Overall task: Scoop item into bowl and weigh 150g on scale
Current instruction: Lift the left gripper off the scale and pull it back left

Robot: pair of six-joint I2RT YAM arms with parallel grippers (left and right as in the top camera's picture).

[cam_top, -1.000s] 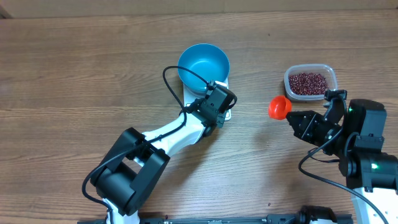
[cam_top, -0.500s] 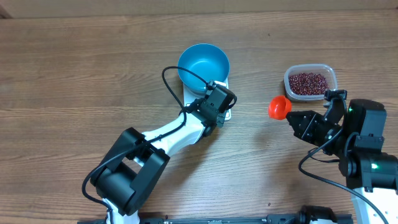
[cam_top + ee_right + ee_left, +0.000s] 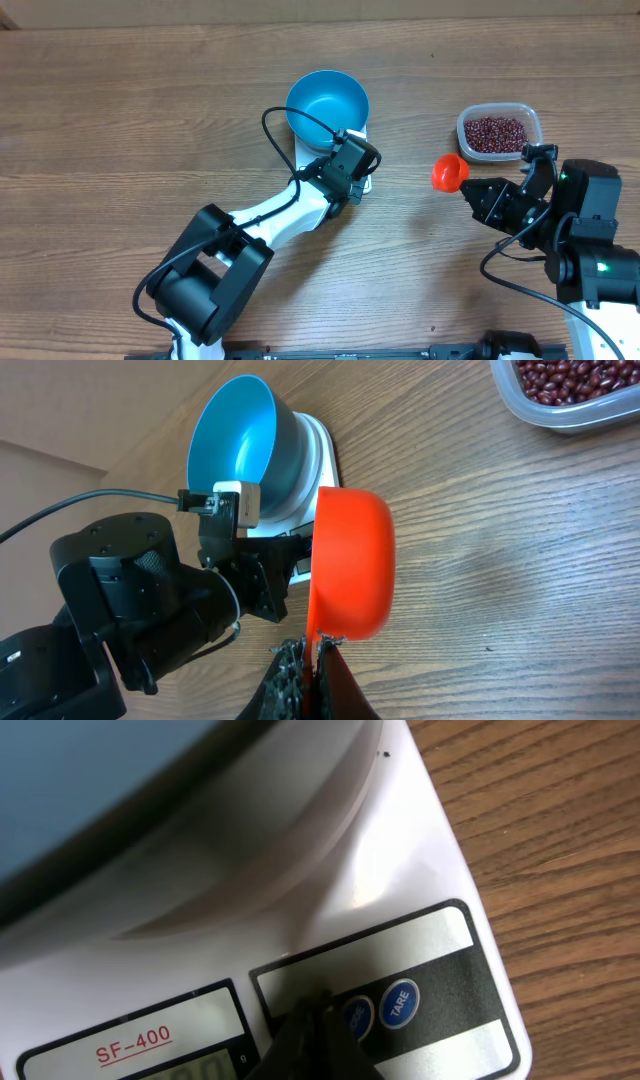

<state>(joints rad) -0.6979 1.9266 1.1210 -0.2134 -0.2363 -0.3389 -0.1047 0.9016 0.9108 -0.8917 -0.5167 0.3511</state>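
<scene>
The light blue bowl [image 3: 327, 105] stands on the white scale [image 3: 365, 180], and I see nothing inside it. My left gripper [image 3: 352, 165] is shut, and in the left wrist view its tips [image 3: 315, 1008] rest on the scale's [image 3: 380, 870] dark button panel, just left of the round blue buttons [image 3: 399, 1003]. The bowl's underside [image 3: 100, 780] fills the top left there. My right gripper [image 3: 313, 652] is shut on the thin handle of an orange scoop [image 3: 350, 560], held above the table right of the scale. The maroon beans [image 3: 494, 132] lie in a clear tub.
The clear tub [image 3: 533, 122] sits at the back right, beyond the right arm. The left arm's cable [image 3: 275, 130] loops beside the bowl. Bare wooden table lies to the left and in front.
</scene>
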